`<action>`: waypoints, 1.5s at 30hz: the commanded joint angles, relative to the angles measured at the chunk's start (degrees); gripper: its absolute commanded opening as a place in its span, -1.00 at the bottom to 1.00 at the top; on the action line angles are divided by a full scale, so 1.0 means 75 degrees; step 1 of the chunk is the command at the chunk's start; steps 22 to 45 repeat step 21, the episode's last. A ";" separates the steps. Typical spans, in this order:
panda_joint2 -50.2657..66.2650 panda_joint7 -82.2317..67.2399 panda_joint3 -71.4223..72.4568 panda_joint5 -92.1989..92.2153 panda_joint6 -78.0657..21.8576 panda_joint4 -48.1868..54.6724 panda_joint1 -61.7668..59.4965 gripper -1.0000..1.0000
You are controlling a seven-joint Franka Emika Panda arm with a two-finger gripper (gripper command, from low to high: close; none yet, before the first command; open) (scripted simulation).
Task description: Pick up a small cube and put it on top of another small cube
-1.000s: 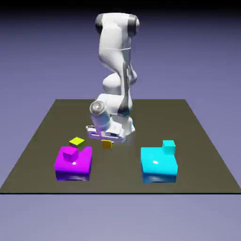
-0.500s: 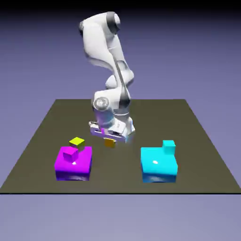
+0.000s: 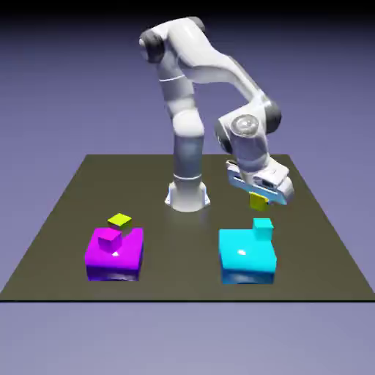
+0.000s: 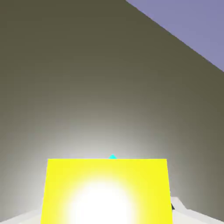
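I have the tool (image 3: 258, 196) clamped on the golden-yellow cube (image 3: 258, 201), which hangs in the air, clear of the table (image 3: 66, 220). In the exterior view it sits directly above the small cyan cube (image 3: 263, 228), close over it but apart. That cyan cube rests at the 1 o'clock corner of the big flat cyan block (image 3: 245, 256). Over at 9 o'clock from there, well apart, the flat magenta block (image 3: 124, 256) carries a small magenta cube (image 3: 109, 240), with the lime cube (image 3: 119, 220) just behind it. In the hand view the yellow cube (image 4: 107, 190) fills the bottom, with a sliver of cyan (image 4: 112, 156) peeking over its top edge.
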 commanded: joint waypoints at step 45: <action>-0.0806 0.0741 -0.0167 -0.0979 -0.0095 0.0089 0.0081 1.00</action>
